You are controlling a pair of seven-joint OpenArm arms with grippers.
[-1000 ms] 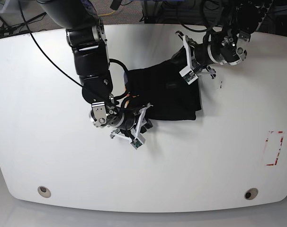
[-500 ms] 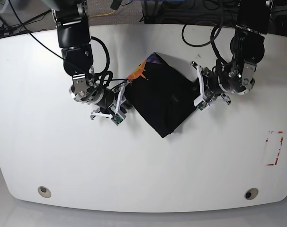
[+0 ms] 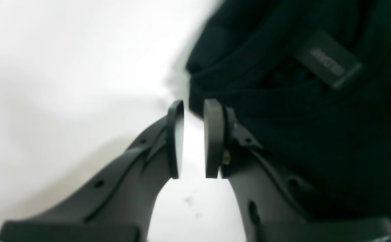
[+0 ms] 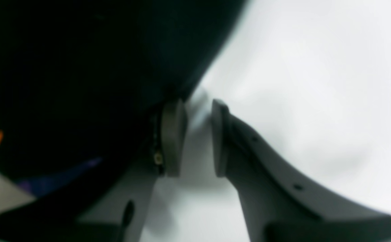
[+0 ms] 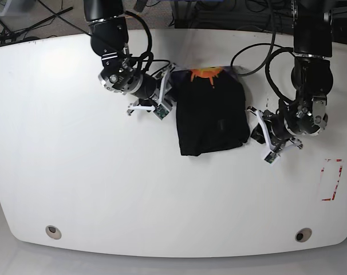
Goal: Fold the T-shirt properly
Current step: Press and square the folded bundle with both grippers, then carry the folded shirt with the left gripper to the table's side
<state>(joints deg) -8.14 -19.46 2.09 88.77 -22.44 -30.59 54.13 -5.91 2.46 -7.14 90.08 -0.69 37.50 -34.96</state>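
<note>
Held folded in the air: black T-shirt (image 5: 211, 117)

A white table (image 5: 105, 195) is sitting with two round holes (image 5: 53, 232) near its front edge and red tape (image 5: 332, 180) marking its right side.

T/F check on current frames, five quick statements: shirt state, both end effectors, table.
1. The T-shirt is held as a folded bundle above the table. True.
2. The left end effector clamps the cloth. True: its pads hold the shirt's edge.
3. The right end effector holds the shirt's edge. True.
4. An orange patch shows at the shirt's far edge. True.
5. The shirt hangs off the table. False: it is held above the table.
</note>
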